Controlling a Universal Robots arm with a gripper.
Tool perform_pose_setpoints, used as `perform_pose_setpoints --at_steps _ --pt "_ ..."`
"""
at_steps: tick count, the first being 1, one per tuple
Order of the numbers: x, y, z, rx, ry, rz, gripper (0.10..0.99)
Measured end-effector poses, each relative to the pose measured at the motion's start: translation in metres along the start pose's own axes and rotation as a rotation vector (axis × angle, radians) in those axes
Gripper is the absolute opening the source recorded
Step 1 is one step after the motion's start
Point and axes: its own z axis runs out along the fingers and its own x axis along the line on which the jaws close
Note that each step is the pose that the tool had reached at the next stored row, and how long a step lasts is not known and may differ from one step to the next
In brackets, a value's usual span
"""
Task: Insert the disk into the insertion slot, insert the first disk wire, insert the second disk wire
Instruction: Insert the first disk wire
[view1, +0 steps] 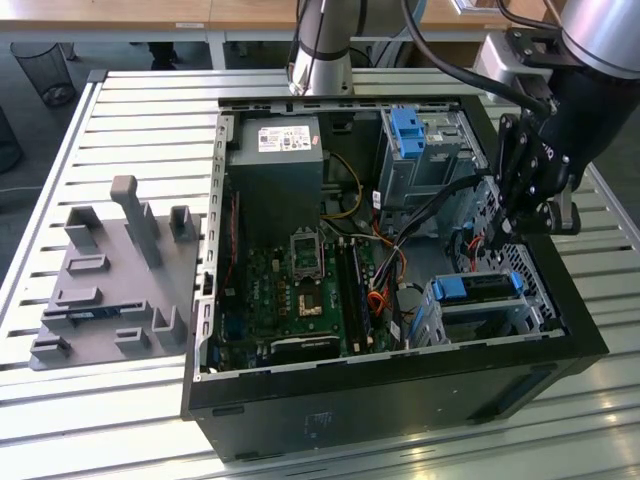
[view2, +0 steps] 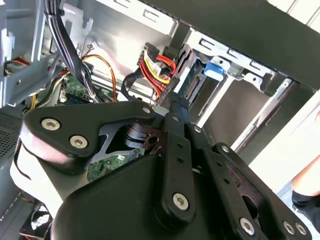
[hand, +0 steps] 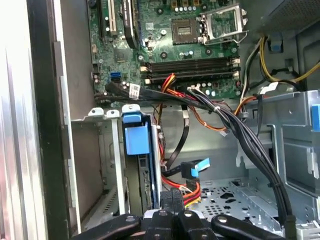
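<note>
The disk (view1: 478, 288), in its bright blue carrier, sits inside the insertion slot (view1: 505, 318), a silver cage in the case corner at the exterior view's right. Both wrist views show the blue carrier (hand: 136, 140) (view2: 212, 67) within the cage walls (hand: 116, 160). My gripper (view1: 497, 238) reaches down into the case just beside the cage. Its fingertips (hand: 171, 200) (view2: 175, 102) are pressed together on the black end of a red-and-yellow disk wire (view2: 156, 67). A second black wire with a blue tab connector (hand: 197, 167) hangs loose close by.
The open computer case (view1: 400, 390) lies on a slatted table. Inside are the motherboard (view1: 300, 285), the power supply (view1: 275, 160) and a taller grey bay with a blue tab (view1: 405, 130). A black cable bundle (hand: 240, 140) crosses near the gripper. A grey fixture (view1: 110, 270) stands at the exterior view's left.
</note>
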Motion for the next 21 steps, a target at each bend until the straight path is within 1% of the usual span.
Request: perform_pose_setpoints --at_steps 3,4,10,11,16,21 --pt "-0.0016 -0.0013 0.0004 0.000 -0.0003 0.016 0.114" --pt "-0.0019 -0.0013 0.0004 0.000 -0.0002 0.025 0.173" --pt "-0.0035 -0.0014 0.0018 0.001 -0.0002 0.085 0.184" --pt "-0.0039 -0.0013 0.0020 0.001 -0.0003 0.093 0.247" --pt "-0.0054 -0.0012 0.0044 0.001 -0.0005 0.140 0.247" --pt "-0.0064 -0.0011 0.0074 0.002 0.0037 0.179 0.247"
